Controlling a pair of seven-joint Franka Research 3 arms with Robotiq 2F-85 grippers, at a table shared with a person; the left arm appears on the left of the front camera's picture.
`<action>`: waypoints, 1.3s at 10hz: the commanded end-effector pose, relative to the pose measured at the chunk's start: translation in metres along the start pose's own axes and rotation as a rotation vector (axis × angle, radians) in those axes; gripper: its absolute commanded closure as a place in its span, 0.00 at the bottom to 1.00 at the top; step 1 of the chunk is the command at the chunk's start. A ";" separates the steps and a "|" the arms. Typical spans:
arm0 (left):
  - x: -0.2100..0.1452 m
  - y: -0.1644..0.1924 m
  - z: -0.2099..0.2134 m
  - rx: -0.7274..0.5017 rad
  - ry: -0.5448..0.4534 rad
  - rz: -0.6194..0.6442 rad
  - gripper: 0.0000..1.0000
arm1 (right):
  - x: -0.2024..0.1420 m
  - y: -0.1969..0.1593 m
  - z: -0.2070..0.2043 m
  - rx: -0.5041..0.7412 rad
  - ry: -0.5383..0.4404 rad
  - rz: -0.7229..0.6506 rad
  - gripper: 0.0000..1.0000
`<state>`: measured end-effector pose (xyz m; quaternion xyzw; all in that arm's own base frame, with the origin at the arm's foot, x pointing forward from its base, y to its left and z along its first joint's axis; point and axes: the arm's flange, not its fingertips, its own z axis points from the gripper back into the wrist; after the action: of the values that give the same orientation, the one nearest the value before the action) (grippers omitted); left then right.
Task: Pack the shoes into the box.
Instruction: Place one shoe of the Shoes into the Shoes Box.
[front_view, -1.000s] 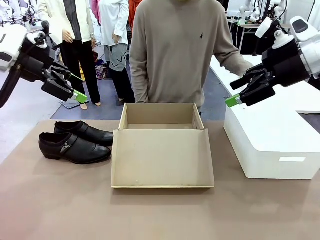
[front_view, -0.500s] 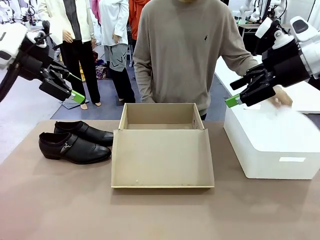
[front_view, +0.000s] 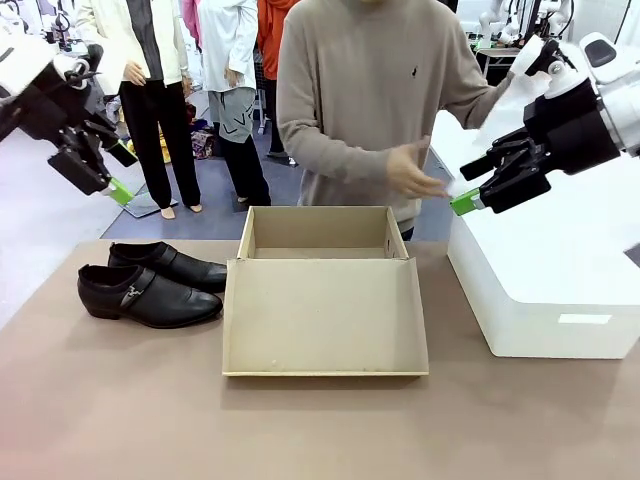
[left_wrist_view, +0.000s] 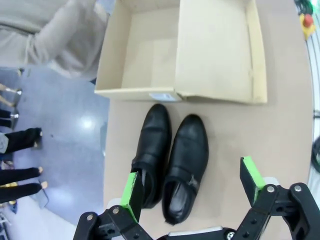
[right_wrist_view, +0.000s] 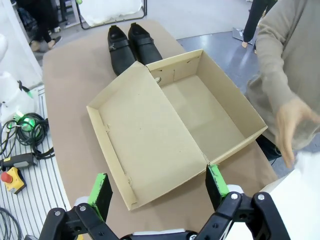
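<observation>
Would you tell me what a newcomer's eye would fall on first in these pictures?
The empty tan cardboard shoebox sits mid-table, its lid flap folded open toward the robot. A pair of glossy black dress shoes lies side by side to its left, and a person's hand is raised beyond its far side. The left tool and right tool hang open, raised at either side.

Left claw (front_view: 120, 172) farther left; person's hand (front_view: 412, 172) now mid-air.

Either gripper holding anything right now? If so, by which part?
Nothing is held. The left gripper and right gripper both hang above the table with jaws open and empty; the shoes lie on the table beside the box.
</observation>
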<state>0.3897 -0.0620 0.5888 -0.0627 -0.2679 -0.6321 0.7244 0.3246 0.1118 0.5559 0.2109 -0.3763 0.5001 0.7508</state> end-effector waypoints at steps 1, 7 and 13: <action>-0.003 0.028 0.007 -0.028 0.098 -0.115 0.00 | 0.000 -0.003 -0.002 0.011 -0.018 0.020 0.00; -0.021 0.074 -0.005 -0.131 0.295 -0.158 0.00 | 0.000 -0.003 -0.002 0.011 -0.018 0.020 0.00; -0.023 0.068 -0.009 -0.113 0.262 -0.136 0.00 | 0.000 -0.003 -0.002 0.011 -0.018 0.020 0.00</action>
<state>0.4600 -0.0347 0.5881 0.0004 -0.1336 -0.6960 0.7055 0.3245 0.1121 0.5558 0.2104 -0.3759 0.5004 0.7510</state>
